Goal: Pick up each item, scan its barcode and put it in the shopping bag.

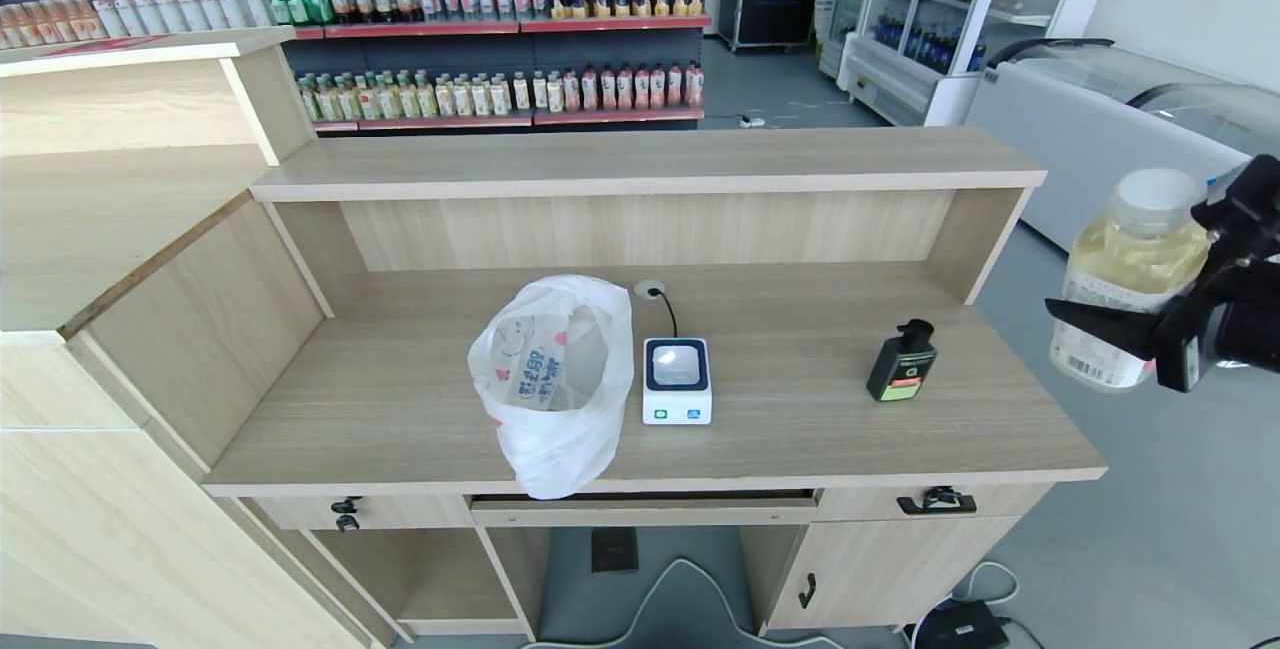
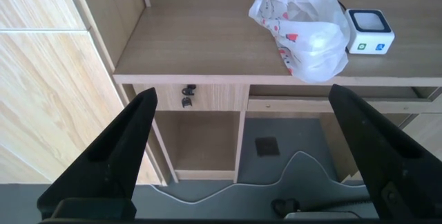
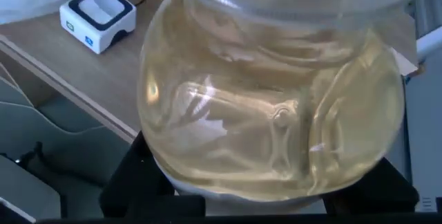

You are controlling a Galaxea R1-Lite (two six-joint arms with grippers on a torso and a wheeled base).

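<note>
While right claw (image 1: 1105, 327) grips bottle (image 1: 1135, 254), bag (image 1: 555, 369) sits beside scanner (image 1: 677, 381).

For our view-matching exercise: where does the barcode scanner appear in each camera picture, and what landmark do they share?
Head view: scanner on the counter, right of the shopping bag.
Left wrist view: scanner beside the shopping bag.
Right wrist view: scanner beyond the held bottle.
Shared landmark: the counter.
</note>
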